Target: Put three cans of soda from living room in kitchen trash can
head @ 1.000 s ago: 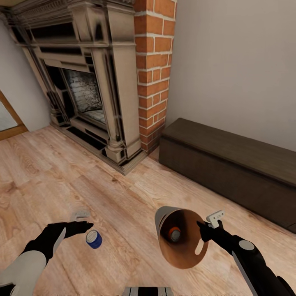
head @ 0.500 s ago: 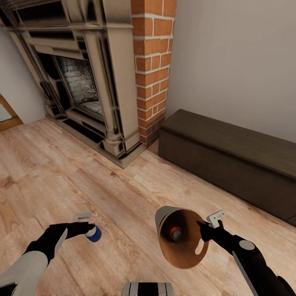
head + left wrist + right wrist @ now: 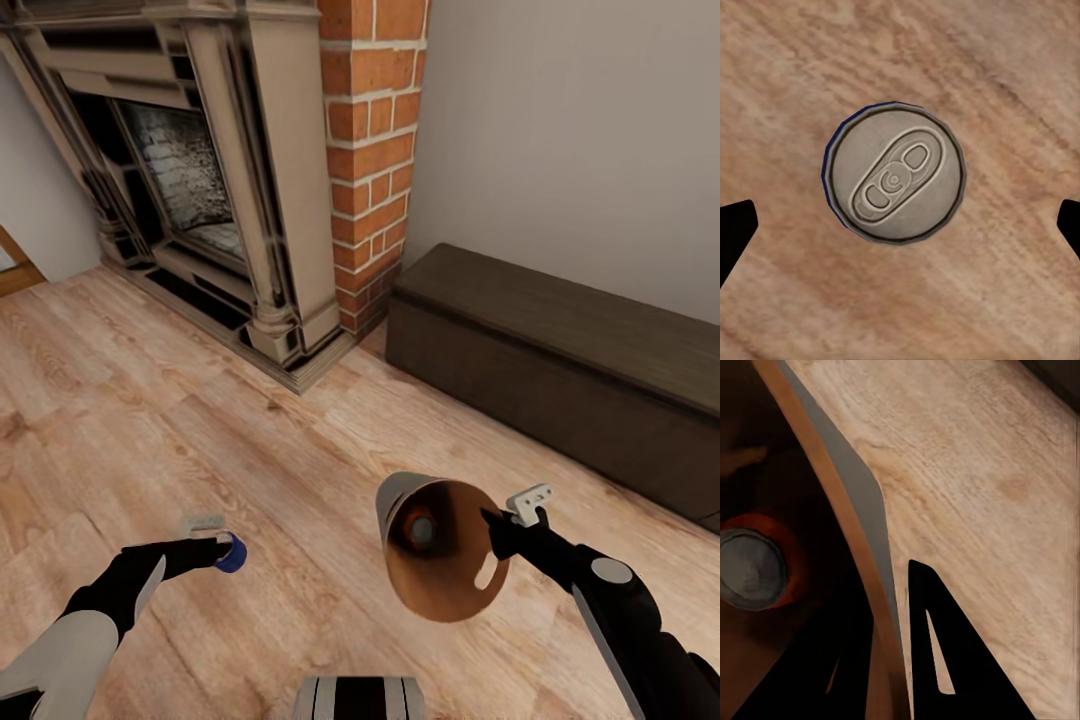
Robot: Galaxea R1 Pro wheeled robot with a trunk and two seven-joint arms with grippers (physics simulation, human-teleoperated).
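Note:
A blue can of soda [image 3: 234, 553] stands upright on the plank floor, its grey top [image 3: 894, 172] facing the left wrist camera. My left gripper [image 3: 214, 547] hovers over it, open, its fingertips [image 3: 736, 229] wide apart and clear of the can. My right gripper [image 3: 497, 535] is shut on the rim of the tash can [image 3: 440, 560] and holds it tilted above the floor, coppery inside facing the head camera. An orange can with a grey top [image 3: 418, 527] lies deep inside the bin [image 3: 832, 547], the same can [image 3: 751, 566] showing in the right wrist view.
An ornate fireplace [image 3: 190, 190] and a brick column [image 3: 370, 150] stand ahead on the left. A long dark low cabinet [image 3: 560, 370] runs along the wall on the right. Warm plank floor [image 3: 300, 470] lies between them and me.
The whole head view has shifted, the fireplace sliding up in the picture. My left gripper now sits over the blue can instead of beside it. The orange can lies slightly higher inside the bin.

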